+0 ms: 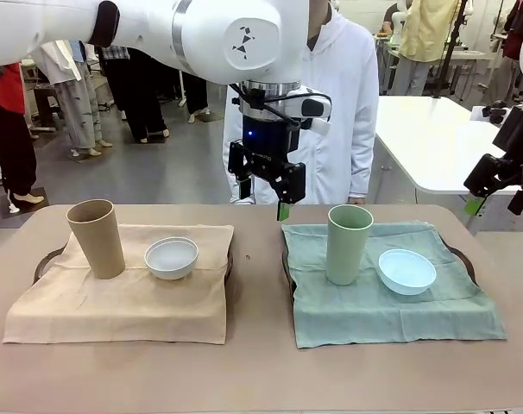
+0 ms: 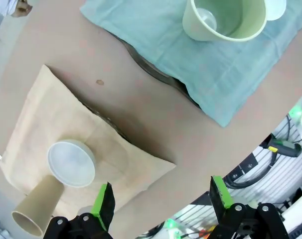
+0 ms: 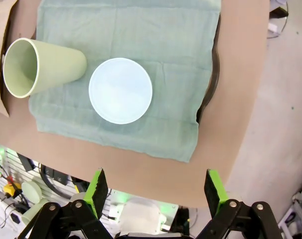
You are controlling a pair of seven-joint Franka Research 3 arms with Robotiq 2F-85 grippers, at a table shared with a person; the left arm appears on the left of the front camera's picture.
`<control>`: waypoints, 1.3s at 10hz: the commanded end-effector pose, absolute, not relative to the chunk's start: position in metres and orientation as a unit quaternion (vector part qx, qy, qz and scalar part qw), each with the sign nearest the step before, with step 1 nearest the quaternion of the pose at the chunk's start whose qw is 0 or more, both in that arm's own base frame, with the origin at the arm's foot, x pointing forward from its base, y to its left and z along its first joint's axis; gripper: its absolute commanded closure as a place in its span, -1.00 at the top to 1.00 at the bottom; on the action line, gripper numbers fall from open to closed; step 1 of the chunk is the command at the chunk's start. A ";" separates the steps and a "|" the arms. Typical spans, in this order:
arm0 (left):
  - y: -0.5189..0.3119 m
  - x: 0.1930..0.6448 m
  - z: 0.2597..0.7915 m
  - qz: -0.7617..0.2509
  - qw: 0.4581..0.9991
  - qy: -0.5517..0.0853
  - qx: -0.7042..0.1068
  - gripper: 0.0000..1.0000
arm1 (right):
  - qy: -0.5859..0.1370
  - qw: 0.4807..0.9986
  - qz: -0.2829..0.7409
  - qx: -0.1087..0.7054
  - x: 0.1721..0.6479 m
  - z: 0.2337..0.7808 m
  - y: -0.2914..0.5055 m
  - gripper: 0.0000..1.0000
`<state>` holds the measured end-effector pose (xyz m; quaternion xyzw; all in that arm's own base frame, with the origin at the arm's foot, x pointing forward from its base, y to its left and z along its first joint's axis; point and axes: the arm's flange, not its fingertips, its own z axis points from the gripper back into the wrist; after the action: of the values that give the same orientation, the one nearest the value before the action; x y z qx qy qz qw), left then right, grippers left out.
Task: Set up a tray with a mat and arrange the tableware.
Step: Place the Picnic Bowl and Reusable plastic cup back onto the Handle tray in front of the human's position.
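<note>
Both mats hide most of the trays (image 1: 458, 256) beneath them.

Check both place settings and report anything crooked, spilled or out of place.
Nothing spilled or damaged. The tan cup stands beside the white bowl on the tan mat. The green cup and blue bowl sit on the green mat, whose front edge lies slightly rumpled.

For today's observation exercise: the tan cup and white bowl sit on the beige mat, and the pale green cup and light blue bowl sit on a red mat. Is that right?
Not quite. The pale green cup and light blue bowl sit on a teal-green mat, not red, as the front view shows. The tan cup and white bowl are on the beige mat.
</note>
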<state>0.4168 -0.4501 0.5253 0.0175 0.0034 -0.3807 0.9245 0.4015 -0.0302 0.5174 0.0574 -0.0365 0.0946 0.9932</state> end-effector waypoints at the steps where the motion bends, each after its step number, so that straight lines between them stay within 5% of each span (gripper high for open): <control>1: -0.441 0.415 0.521 -0.390 0.921 -0.008 0.020 1.00 | -0.042 0.993 0.095 0.056 0.402 0.518 -0.031 1.00; 11: -0.449 0.418 0.524 -0.380 0.925 0.002 0.016 1.00 | -0.036 0.993 0.095 0.057 0.402 0.517 -0.030 1.00; 13: -0.378 0.420 0.540 -0.337 0.940 -0.015 -0.046 1.00 | -0.005 0.993 0.091 0.076 0.396 0.508 -0.038 1.00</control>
<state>0.4278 -0.4229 0.5365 -0.0063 -0.0008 -0.3539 0.9353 0.3984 -0.0343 0.5131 0.0636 -0.0221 0.0913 0.9935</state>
